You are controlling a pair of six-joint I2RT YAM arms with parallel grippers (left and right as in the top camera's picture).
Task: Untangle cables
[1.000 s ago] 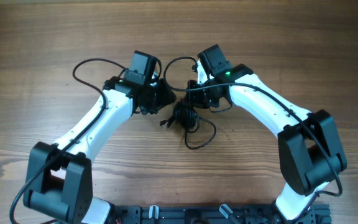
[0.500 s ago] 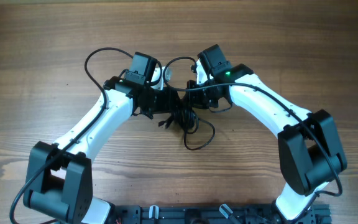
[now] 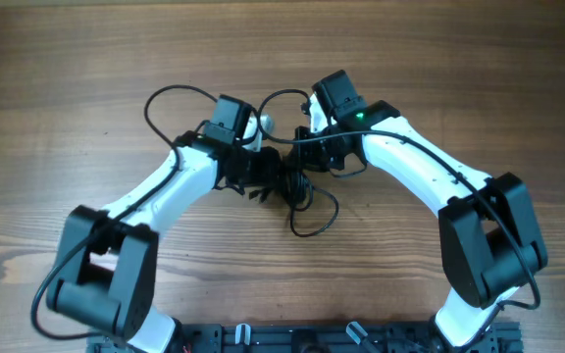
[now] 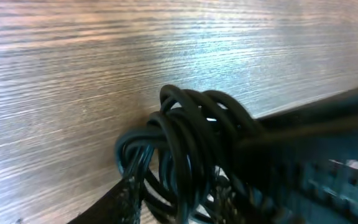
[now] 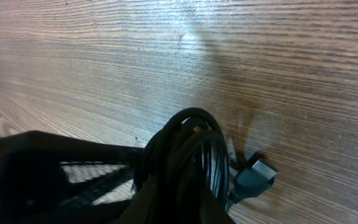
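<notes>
The cables point(image 3: 293, 184) lie bunched in a tight black knot at the middle of the overhead frame, held above the desk point(image 3: 86, 59), between the two claws. One loose loop point(image 3: 337, 208) of cord spills out of the knot toward the lower centre of the frame and hangs above the wood. Short ends stick out at the knot's left edge.

In the right wrist view the cables point(image 5: 188, 155) rise as a stack of rounded loops from the bottom centre of the frame. A grey plug point(image 5: 253, 174) pokes out just to their right and hangs above the desk. The right claw point(image 3: 302, 162) comes in from the upper right of the knot and is clamped on the bunch, its dark fingers point(image 5: 73, 168) running in from the lower left of that view.

In the left wrist view the cables point(image 4: 191, 143) fill the centre as a coil of several turns. A textured finger point(image 4: 128, 194) touches them at the lower left, and a blurred dark mass covers their right side. The left claw point(image 3: 271, 175) sits against the knot's left side. That view is too blurred to tell whether this claw is squeezing the cords or only lying beside them.

The white left arm point(image 3: 155, 191) reaches in from the lower left and the white right arm point(image 3: 420, 167) from the lower right. A thicker black wire point(image 3: 165, 98) arcs above the left arm.
</notes>
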